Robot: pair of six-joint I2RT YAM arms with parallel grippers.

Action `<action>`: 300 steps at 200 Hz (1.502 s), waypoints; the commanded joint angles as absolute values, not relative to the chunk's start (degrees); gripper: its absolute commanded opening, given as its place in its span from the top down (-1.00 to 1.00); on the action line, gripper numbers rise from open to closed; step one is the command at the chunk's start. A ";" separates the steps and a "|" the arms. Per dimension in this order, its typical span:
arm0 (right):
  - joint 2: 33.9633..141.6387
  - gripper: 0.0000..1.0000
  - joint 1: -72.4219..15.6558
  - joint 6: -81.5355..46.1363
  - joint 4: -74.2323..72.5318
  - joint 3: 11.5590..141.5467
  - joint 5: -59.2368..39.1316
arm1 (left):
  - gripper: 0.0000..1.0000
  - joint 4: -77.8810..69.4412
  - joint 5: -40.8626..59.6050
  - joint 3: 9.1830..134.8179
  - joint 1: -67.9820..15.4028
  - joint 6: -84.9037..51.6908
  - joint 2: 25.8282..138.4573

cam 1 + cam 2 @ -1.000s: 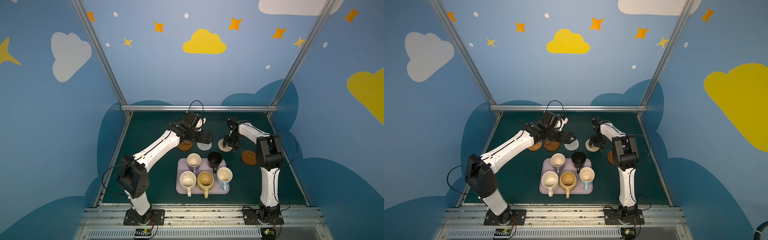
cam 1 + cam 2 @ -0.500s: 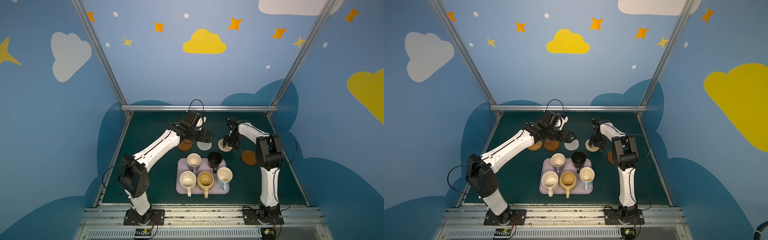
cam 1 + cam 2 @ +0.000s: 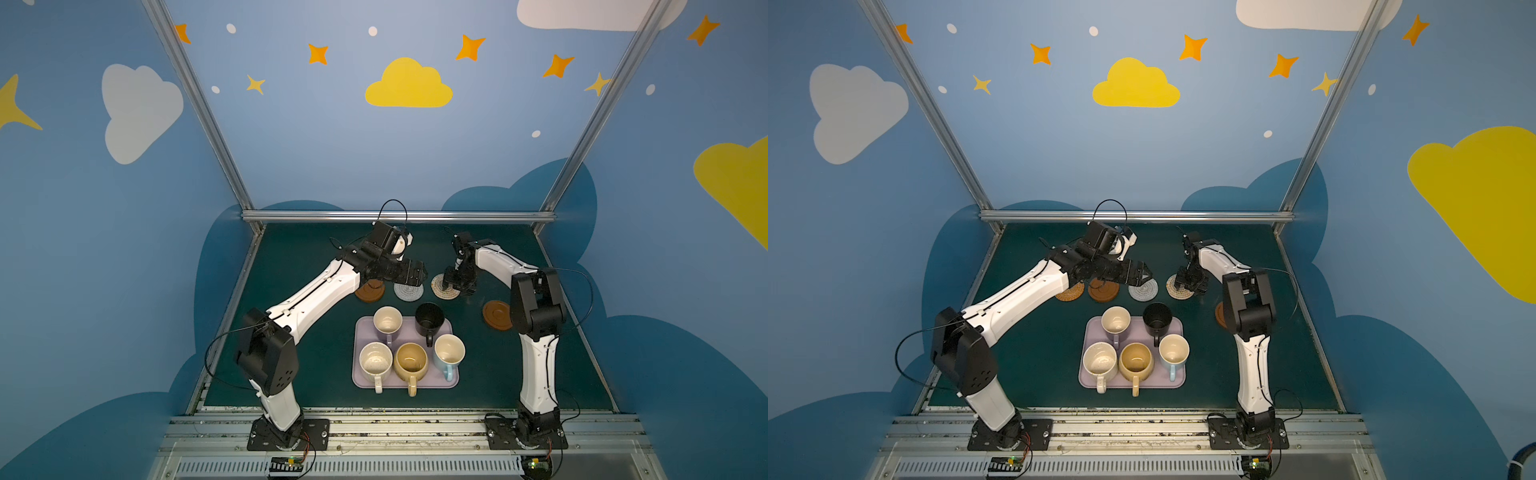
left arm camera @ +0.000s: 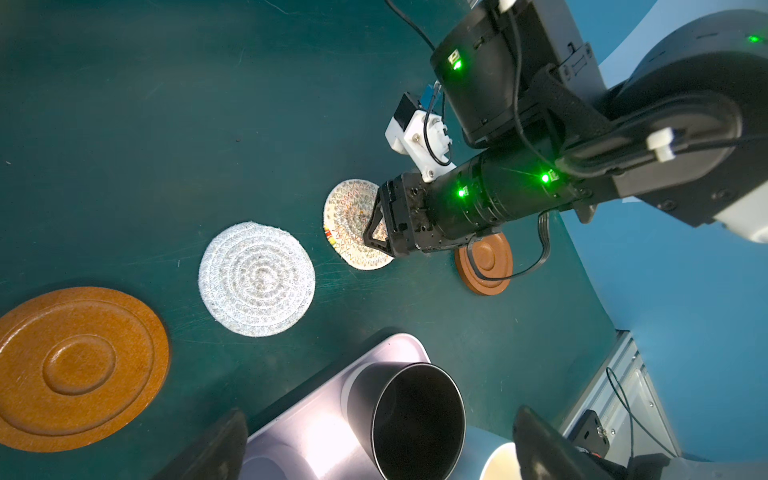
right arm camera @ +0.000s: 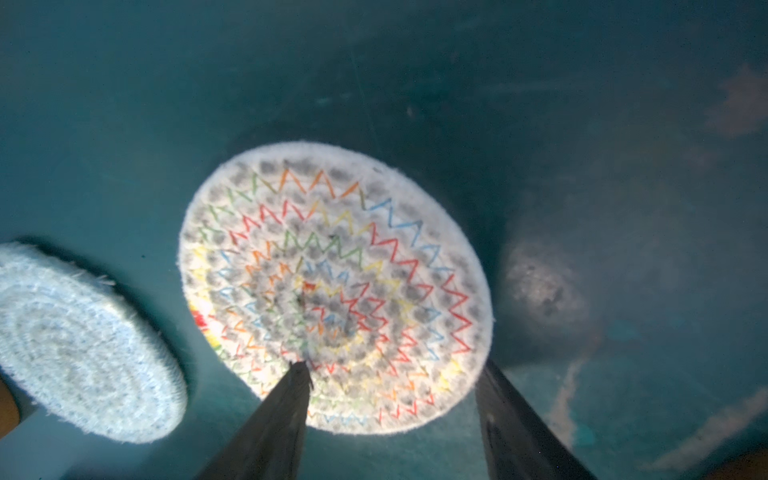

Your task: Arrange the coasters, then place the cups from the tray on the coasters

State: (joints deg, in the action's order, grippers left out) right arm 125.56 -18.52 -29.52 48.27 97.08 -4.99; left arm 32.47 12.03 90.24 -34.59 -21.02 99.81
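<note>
Pale lilac rectangular tray (image 3: pixel 362 332) holds five upright ceramic mugs (image 3: pixel 410 360), handles all toward its near edge. Beyond it, a round beige woven coaster (image 5: pixel 332 270) lies flat under the right gripper (image 5: pixel 390 363), fingers spread (left gripper (image 4: pixel 378 415) gapes wide, empty).

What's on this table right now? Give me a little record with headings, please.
Coasters: five on the green table: rattan coaster, wooden coaster, grey coaster, beige coaster, second wooden coaster
Cups: all five cups on the tray, none on a coaster
Left arm: left gripper open, empty, near the grey coaster
Right arm: right gripper open, low over the beige coaster
</note>
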 commanded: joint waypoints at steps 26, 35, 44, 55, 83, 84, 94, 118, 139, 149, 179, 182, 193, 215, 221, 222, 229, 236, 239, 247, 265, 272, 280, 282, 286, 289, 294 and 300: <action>125.67 -0.37 -19.42 -28.83 47.29 95.22 -4.58 | -0.99 31.05 12.63 87.91 -34.28 -20.67 97.83; 124.96 -0.42 -19.43 -28.78 47.51 95.48 -4.56 | -0.99 30.90 12.61 87.64 -34.28 -20.70 97.40; 124.24 -0.49 -19.51 -28.74 48.08 95.99 -4.20 | -0.99 30.76 12.54 87.42 -34.28 -20.69 97.09; 123.30 -0.57 -19.52 -28.70 48.88 96.57 -3.70 | -0.99 30.97 12.47 87.42 -34.21 -20.58 96.85; 118.58 -0.72 -19.62 -28.66 49.76 96.18 -3.11 | -0.99 31.46 12.18 87.61 -34.21 -19.98 95.78; 118.40 -0.73 -19.61 -28.65 49.79 96.17 -3.05 | -0.99 31.51 12.15 87.62 -34.24 -19.96 95.74; 116.38 -0.78 -19.82 -28.57 50.45 95.90 -2.21 | -0.99 32.10 12.04 88.15 -34.28 -19.40 95.36; 109.94 -0.81 -20.08 -27.30 51.50 94.39 0.68 | -0.99 34.13 12.32 89.60 -34.28 -18.30 94.35; 102.88 -0.81 -20.04 -25.62 51.10 91.27 2.80 | -0.99 32.96 13.00 89.23 -34.52 -17.92 92.47; 98.98 -0.81 -20.04 -24.82 50.08 89.16 4.23 | -0.99 32.35 14.60 89.36 -34.56 -18.01 92.03; 88.44 -0.86 -18.80 -22.94 45.79 80.07 7.92 | -0.99 30.01 17.43 89.90 -36.57 -17.83 92.13; 87.82 -0.86 -18.32 -22.97 45.98 79.63 7.30 | -0.99 30.38 17.15 90.31 -36.94 -17.49 92.34; 85.90 -0.86 -16.51 -22.73 46.35 77.60 5.06 | -0.99 33.96 14.30 93.61 -39.22 -15.43 94.03; 82.91 -0.87 -12.82 -23.53 46.08 72.81 5.11 | -0.99 41.51 9.15 102.68 -43.28 -12.67 99.41; 82.47 -0.86 -11.69 -23.55 46.39 71.85 4.65 | -0.99 41.55 9.93 103.55 -43.62 -12.87 100.34; 82.37 -0.86 -11.38 -23.55 46.40 71.74 4.57 | -0.99 41.47 10.10 103.63 -43.65 -12.94 100.45; 82.08 -0.87 -9.94 -23.46 46.56 70.74 3.85 | -0.99 40.72 11.98 104.12 -43.89 -13.41 101.17; 81.85 -0.86 -8.22 -23.47 46.81 69.95 3.08 | -0.99 40.04 12.92 104.49 -44.25 -13.61 101.86; 81.86 -0.86 -7.42 -23.51 46.91 69.55 2.53 | -0.99 39.81 13.00 104.69 -44.58 -13.52 102.21; 81.75 -0.86 -5.34 -23.47 46.93 68.56 0.71 | -0.99 39.31 14.96 105.36 -45.42 -13.30 103.17; 81.44 -0.86 -1.69 -23.20 47.18 66.59 -1.93 | -0.99 39.44 15.48 108.08 -47.26 -12.31 105.58; 81.28 -0.86 -0.54 -23.20 46.87 65.65 -2.01 | -0.99 39.21 15.63 108.89 -47.90 -12.25 106.30; 81.36 -0.86 0.42 -23.12 46.55 64.86 -1.98 | -0.99 38.03 16.10 108.92 -48.31 -12.68 106.77; 81.38 -0.86 0.70 -23.12 46.51 64.58 -1.88 | -0.99 37.63 16.44 108.75 -48.38 -12.88 106.87; 81.64 -0.85 1.12 -22.98 46.28 64.25 -1.78 | -0.99 36.68 16.97 108.45 -48.52 -13.48 106.95; 81.79 -0.85 1.45 -22.88 46.17 63.91 -1.69 | -0.99 36.02 17.29 108.03 -48.59 -13.91 106.96; 82.28 -0.85 2.10 -22.78 46.14 63.64 -1.63 | -0.99 34.46 17.87 107.27 -48.73 -14.56 107.03; 82.96 -0.84 2.69 -22.59 46.23 63.39 -1.99 | -0.99 33.07 18.46 106.40 -48.85 -15.42 107.07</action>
State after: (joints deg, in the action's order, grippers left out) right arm 82.85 0.97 -23.51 46.17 64.84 -0.16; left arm 37.01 15.00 107.37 -47.97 -13.93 106.87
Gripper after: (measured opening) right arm 0.926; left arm 0.996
